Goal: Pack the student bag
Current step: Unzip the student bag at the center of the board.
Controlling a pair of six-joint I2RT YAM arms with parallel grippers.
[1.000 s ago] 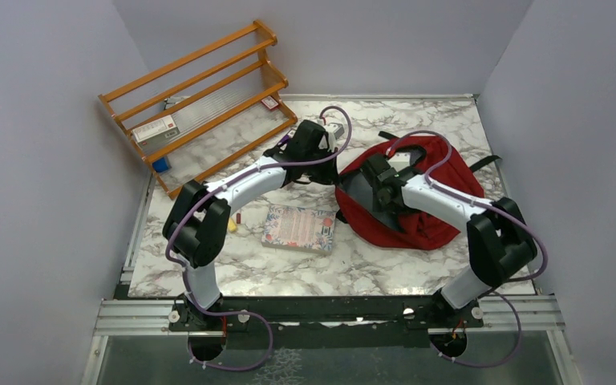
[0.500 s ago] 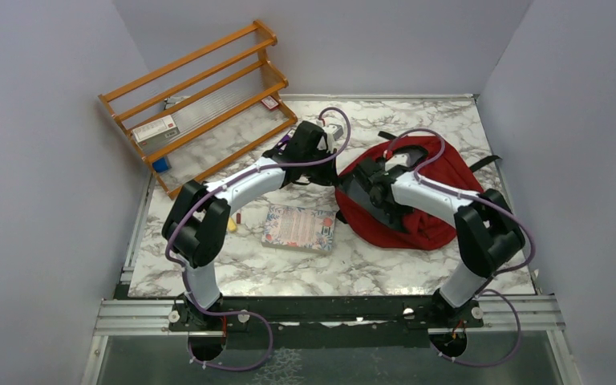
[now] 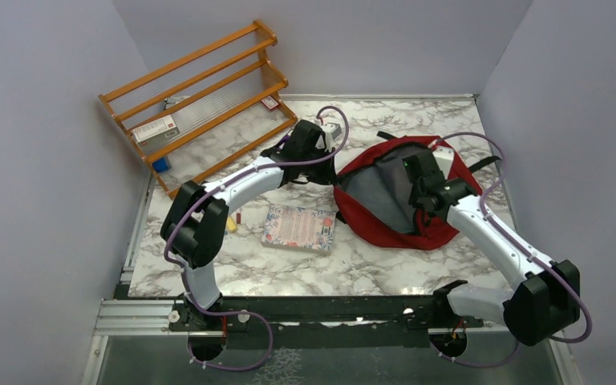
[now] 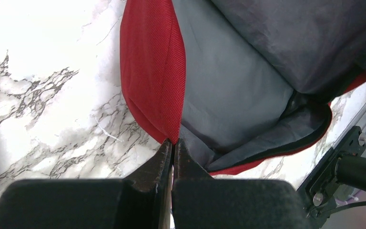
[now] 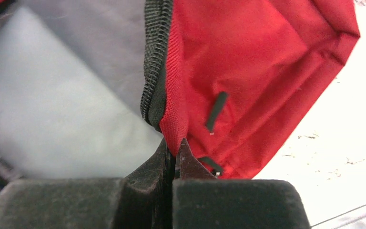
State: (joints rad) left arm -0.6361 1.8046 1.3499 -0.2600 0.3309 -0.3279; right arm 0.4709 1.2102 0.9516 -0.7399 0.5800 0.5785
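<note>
The student bag [image 3: 385,233], dark red with black zipper trim, lies at the right of the marble table with its mouth held apart, grey lining [image 3: 375,188] showing. My left gripper [image 3: 335,180] is shut on the bag's left rim. In the left wrist view the gripper [image 4: 173,141] pinches a fold of the bag's red fabric [image 4: 152,71]. My right gripper [image 3: 414,178] is shut on the opposite rim. The right wrist view shows the gripper [image 5: 175,148] clamping the bag's red cloth [image 5: 267,62] just beside the zipper [image 5: 153,62].
A book with a floral cover [image 3: 299,228] lies flat left of the bag. A small yellow object [image 3: 231,225] sits by the left arm's elbow. A wooden rack [image 3: 200,96] with small boxes stands at the back left. Grey walls enclose the table.
My right gripper has shut on the bag's rim and drawn it right, widening the mouth. The right arm's elbow swung out to the right. The left gripper kept its hold.
</note>
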